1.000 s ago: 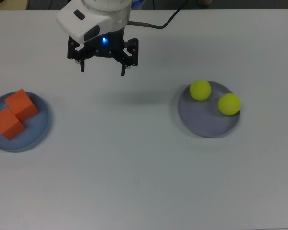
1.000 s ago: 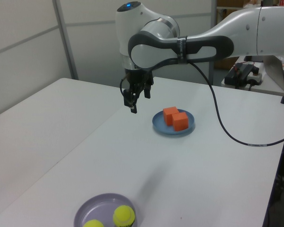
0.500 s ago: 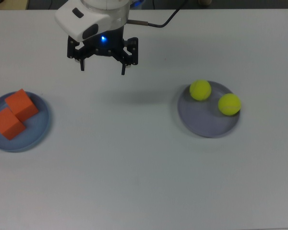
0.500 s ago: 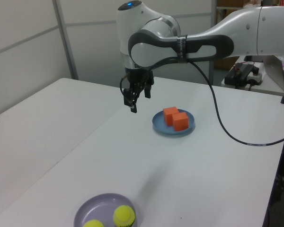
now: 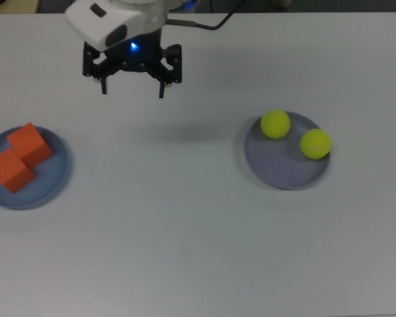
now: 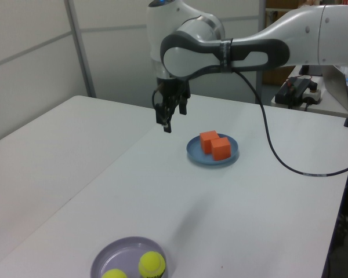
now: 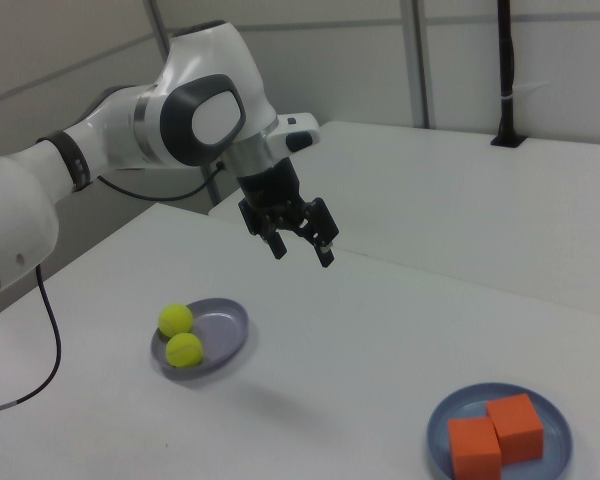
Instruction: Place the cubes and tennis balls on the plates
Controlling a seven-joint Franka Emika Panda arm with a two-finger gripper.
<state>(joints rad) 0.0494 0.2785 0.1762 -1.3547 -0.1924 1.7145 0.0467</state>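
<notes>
**All four pieces plated; arm hanging clear above the table**

The gripper (image 5: pixel 132 84) is hanging in the air over the white table (image 5: pixel 185 218), fingers spread wide apart and holding nothing. In the top view it is sitting toward 11 o'clock of the table, well apart from both plates; the right view shows clear air between the fingertips and the surface.

The two orange cubes (image 5: pixel 20 157) are resting side by side, touching, on the light blue plate (image 5: pixel 56 175) at 9 o'clock in the top view. In the left view that plate (image 6: pixel 194 152) is lying just past the gripper (image 6: pixel 167 119). The two tennis balls (image 5: pixel 275 123) are sitting on the lavender plate (image 5: pixel 280 172) at 3 o'clock in the top view, both toward the plate's 12-to-2 rim, near each other but not touching.

Judgement: nothing is lying loose on the table, so the sorting looks complete and the step in hand is probably a retreat.

Doing it well:
- keeping the fingers high while travelling, so neither plate rim is getting clipped;
- routing away over bare table, not across the balls, which are sitting near the rim and would roll at a nudge;
- leaving the fingers apart, since nothing needs gripping.

The cubes look stable and unlikely to shift.
</notes>
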